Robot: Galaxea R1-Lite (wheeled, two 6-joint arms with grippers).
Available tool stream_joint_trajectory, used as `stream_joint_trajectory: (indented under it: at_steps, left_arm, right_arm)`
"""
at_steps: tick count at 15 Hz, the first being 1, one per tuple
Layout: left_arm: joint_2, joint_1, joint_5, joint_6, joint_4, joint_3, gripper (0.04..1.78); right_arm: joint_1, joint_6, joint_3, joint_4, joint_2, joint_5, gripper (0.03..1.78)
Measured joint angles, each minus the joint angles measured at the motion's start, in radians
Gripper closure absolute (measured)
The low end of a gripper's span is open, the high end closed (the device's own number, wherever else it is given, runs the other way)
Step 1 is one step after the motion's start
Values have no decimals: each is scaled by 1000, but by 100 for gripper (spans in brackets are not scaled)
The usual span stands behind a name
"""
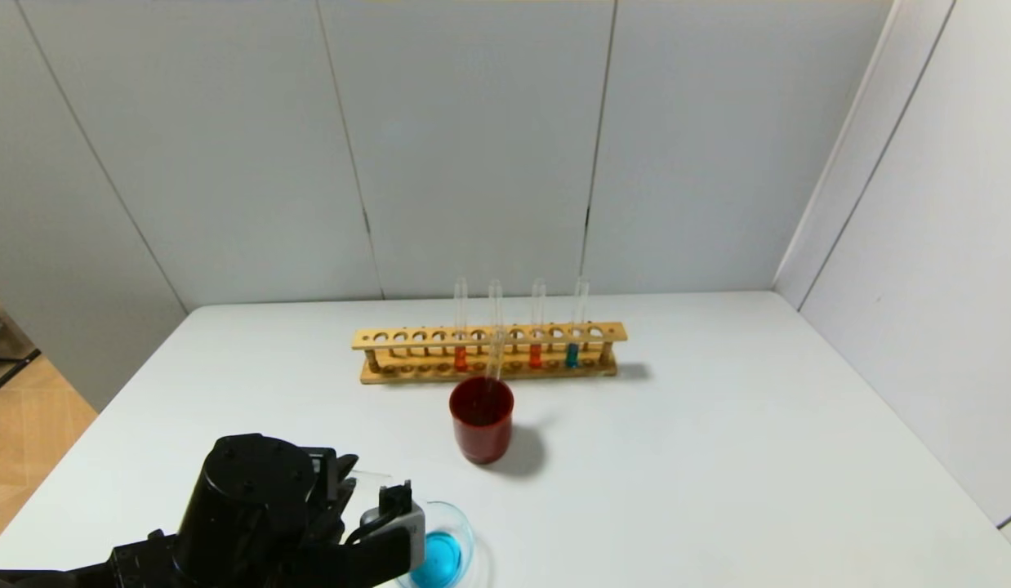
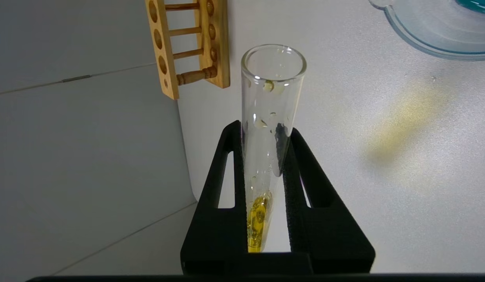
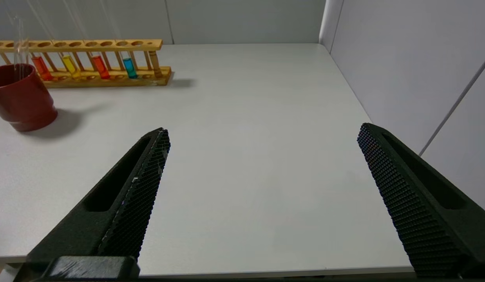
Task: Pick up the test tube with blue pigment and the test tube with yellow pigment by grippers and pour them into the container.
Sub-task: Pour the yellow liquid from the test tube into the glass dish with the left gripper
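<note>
My left gripper is shut on the test tube with yellow pigment, whose yellow liquid lies at the closed end between the fingers. Its open mouth points away from the gripper, beside the container rather than over it. The container, a low glass beaker at the table's near edge, holds blue liquid. A test tube with blue pigment stands in the wooden rack, along with a yellow one. My right gripper hangs open over bare table, far from the rack.
A dark red cup stands just in front of the rack with an empty clear tube leaning in it. Two orange-red tubes also stand in the rack. Grey walls close the table's back and right.
</note>
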Motion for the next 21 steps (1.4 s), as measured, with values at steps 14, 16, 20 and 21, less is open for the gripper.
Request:
stream_joint_trajectory:
  at_steps: [14, 16, 20, 21]
  left_arm:
    - [42, -93, 63, -5, 0, 28, 149]
    - [62, -97, 72, -5, -4, 16, 149]
    - [86, -112, 86, -1, 1, 4, 149]
    - [88, -117, 94, 2, 3, 2, 149]
  right_arm:
    - [0, 0, 0, 0, 0, 0, 6]
    - [0, 0, 0, 0, 0, 0, 6]
    - [0, 0, 0, 0, 0, 0, 6]
    - [0, 0, 0, 0, 0, 0, 6]
